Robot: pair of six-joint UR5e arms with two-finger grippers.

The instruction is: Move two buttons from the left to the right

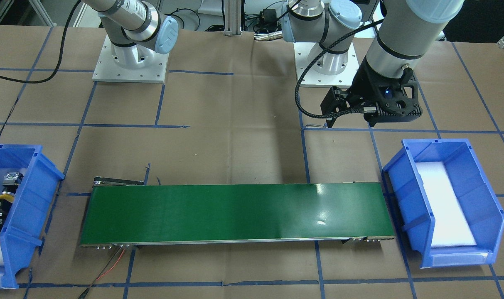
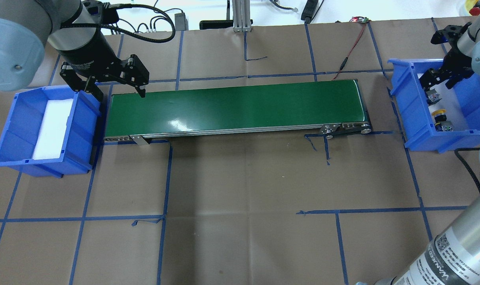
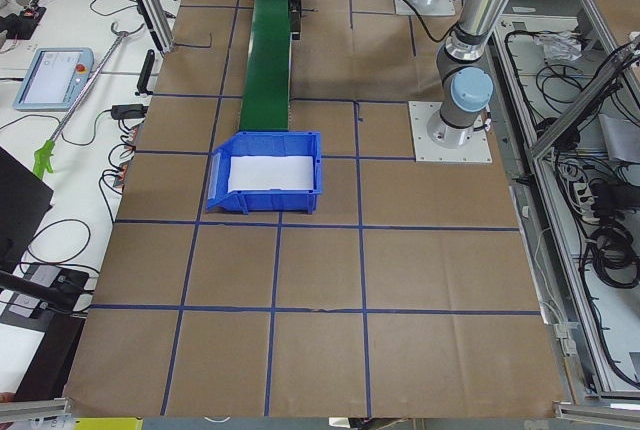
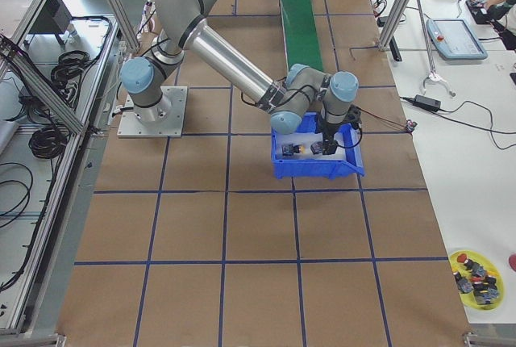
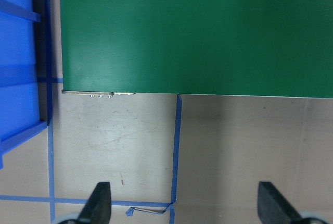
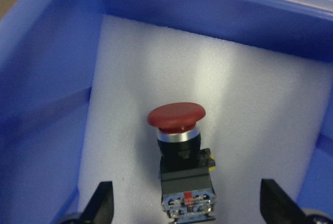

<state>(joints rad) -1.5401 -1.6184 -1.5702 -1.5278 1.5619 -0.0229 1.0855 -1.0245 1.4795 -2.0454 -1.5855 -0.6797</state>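
Note:
The red button (image 6: 176,117) lies on white foam in the blue bin (image 2: 408,107) on my right. Its red mushroom cap points away from the wrist camera and its black-and-grey body lies below my fingers. My right gripper (image 6: 187,206) is open and raised above that body and not touching it; it also shows from overhead (image 2: 437,84). The yellow button (image 2: 439,114) lies in the same bin, nearer the robot; its cap also shows in the front view (image 1: 6,197). My left gripper (image 2: 120,93) is open and empty above the table.
A green conveyor belt (image 2: 236,107) runs across the table between the two bins. An empty blue bin (image 2: 6,130) with a white foam liner stands at its left end, beside my left gripper. Blue tape lines cross the brown paper table.

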